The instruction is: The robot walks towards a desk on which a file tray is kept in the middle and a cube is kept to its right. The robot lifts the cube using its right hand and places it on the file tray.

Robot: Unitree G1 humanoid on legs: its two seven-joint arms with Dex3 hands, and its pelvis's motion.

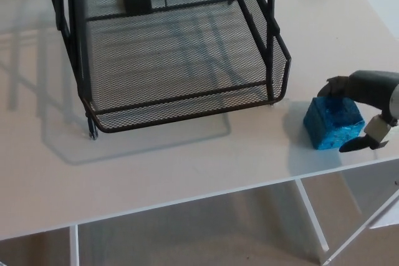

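On the pale bench [187, 172] the black mesh file tray [187, 111] takes up the far middle, its low front wall facing the near edge and its shadow falling off to the left. The blue cube [330, 123] sits on the bench to the right of the tray, near the tray's front right corner but clear of it, close to the bench's near edge. The right hand [372, 95] reaches in from the right, over the cube. Its fingers [333, 86] are spread to either side of it: one tip lies at the cube's far top edge, another at its near right corner. The cube rests flat on the bench.
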